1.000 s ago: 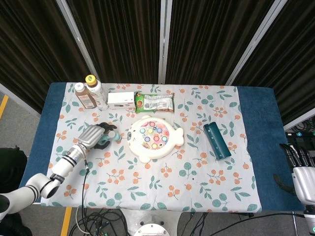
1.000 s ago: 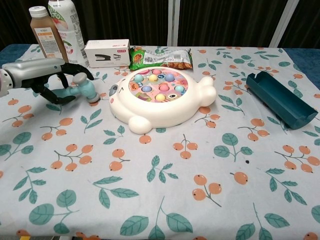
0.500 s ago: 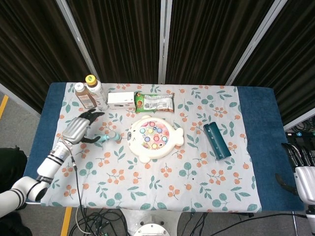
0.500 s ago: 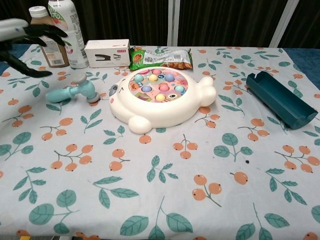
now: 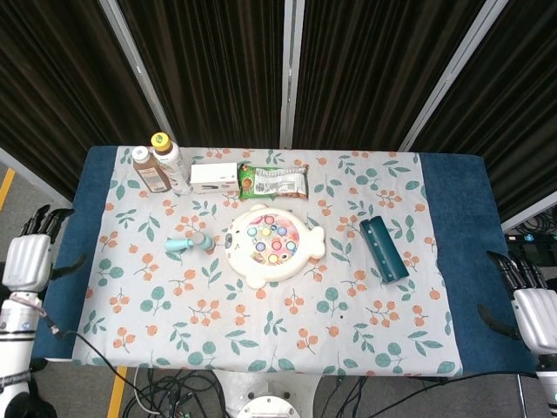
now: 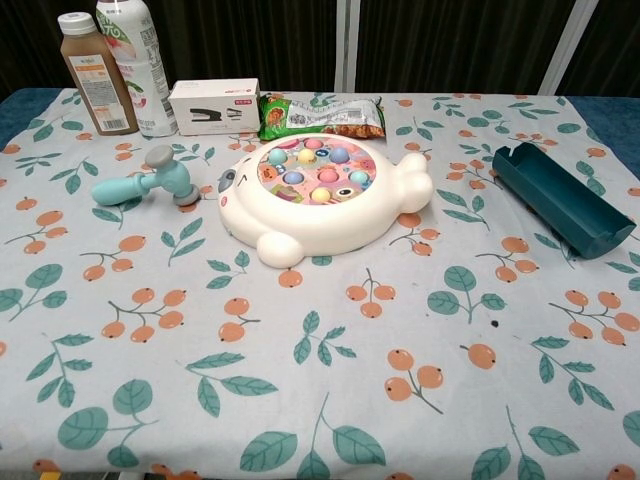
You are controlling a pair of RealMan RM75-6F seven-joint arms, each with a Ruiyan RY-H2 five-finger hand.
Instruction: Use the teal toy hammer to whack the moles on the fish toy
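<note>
The teal toy hammer (image 5: 189, 243) (image 6: 150, 181) lies flat on the patterned cloth, just left of the white fish toy (image 5: 272, 244) (image 6: 320, 200), whose top carries several coloured moles. No hand touches either one. My left hand (image 5: 28, 259) hangs beyond the table's left edge, fingers apart, holding nothing. My right hand (image 5: 526, 300) sits off the table's right edge, fingers apart and empty. Neither hand appears in the chest view.
Two bottles (image 5: 158, 165) (image 6: 112, 62) stand at the back left. A white stapler box (image 5: 214, 177) (image 6: 213, 105) and a green snack packet (image 5: 273, 181) (image 6: 322, 114) lie behind the fish toy. A dark teal open tray (image 5: 384, 249) (image 6: 561, 198) rests to the right.
My left hand let go of the hammer, lifted away and pulled back off the table's left edge. The hammer stays lying beside the fish toy. The right hand barely moved.
</note>
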